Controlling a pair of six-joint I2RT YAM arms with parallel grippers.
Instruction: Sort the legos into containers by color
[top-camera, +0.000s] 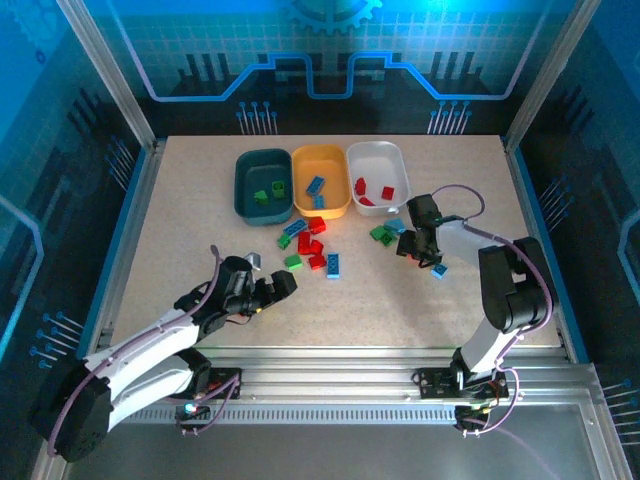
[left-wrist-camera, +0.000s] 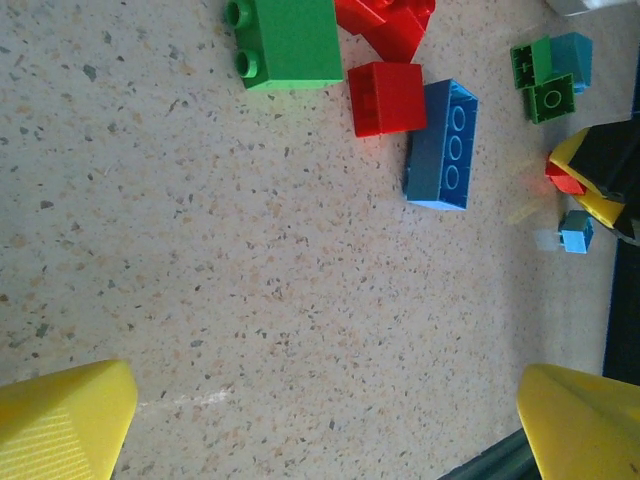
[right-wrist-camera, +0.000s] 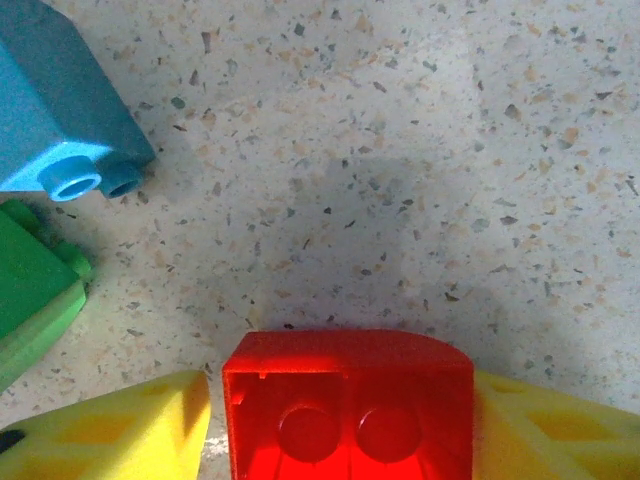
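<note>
1. The desk (top-camera: 180, 230) is carrying a dark teal tray (top-camera: 240, 180), an orange-yellow tray (top-camera: 325, 165) and a white tray (top-camera: 378, 160) side by side.
2. My left pincer (left-wrist-camera: 325, 420) is hanging wide open over bare desk.
3. My right pincer (right-wrist-camera: 336, 440) is straddling a red brick (right-wrist-camera: 350, 380) near the white tray; I cannot tell whether it is clamping.
4. Loose legos (top-camera: 310, 245) are lying before the trays.

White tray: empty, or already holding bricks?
Holding bricks: a few red legos lie inside the white tray; none of another color is visible there.
</note>
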